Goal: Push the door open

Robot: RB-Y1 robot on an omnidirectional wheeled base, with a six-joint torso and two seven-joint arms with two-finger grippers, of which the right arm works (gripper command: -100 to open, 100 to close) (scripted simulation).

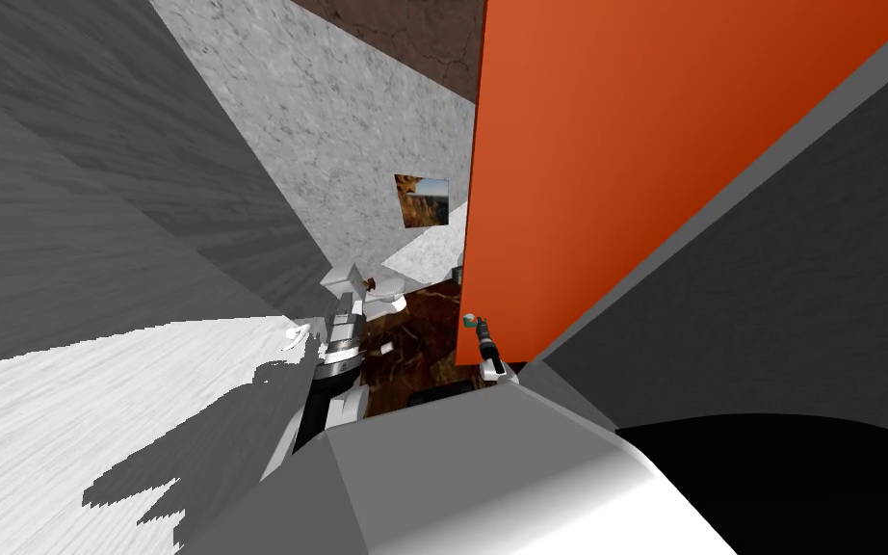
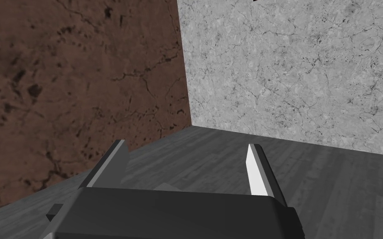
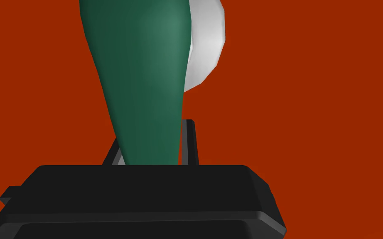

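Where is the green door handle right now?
The green handle is pinched between the fingers of the right hand, against the orange door; in the head view it sits low on the door's left edge.

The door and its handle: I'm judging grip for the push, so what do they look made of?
The door: flat orange-red, even colour with no grain, so a smooth painted panel; the material beneath is unclear. The handle: dark green, smooth with a soft sheen, perhaps painted metal or plastic, on a plain white-grey base.

A small picture hangs on the grey marbled wall (brown mottled surface adjoining).
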